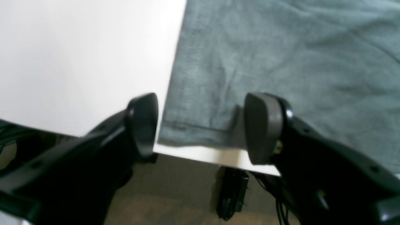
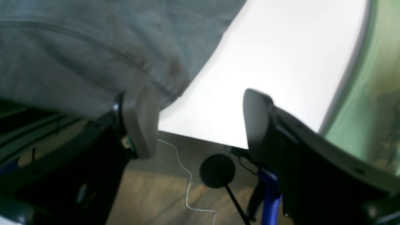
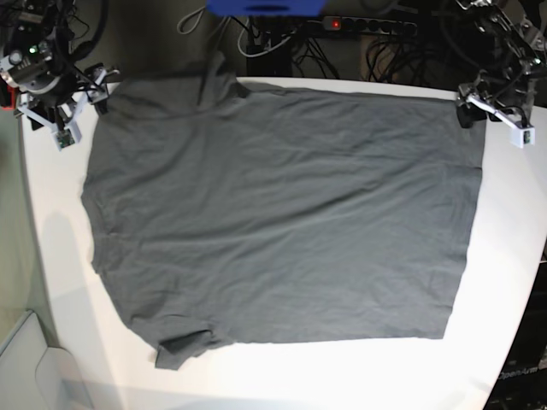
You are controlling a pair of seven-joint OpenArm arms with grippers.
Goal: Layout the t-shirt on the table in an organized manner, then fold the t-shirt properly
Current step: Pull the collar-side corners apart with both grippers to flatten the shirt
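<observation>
The dark grey t-shirt lies spread flat on the white table, hem toward the right and a sleeve at the lower left. My left gripper hovers at the table's far right corner. In the left wrist view it is open, its fingers straddling the shirt's hem corner at the table edge. My right gripper sits at the far left corner by the upper sleeve. In the right wrist view it is open, one finger beside the shirt's edge, with bare table between the fingers.
A power strip with a red light, cables and a blue object lie behind the table's far edge. Below the table edge the wrist views show floor, a black round base, a thin white cable and a black box.
</observation>
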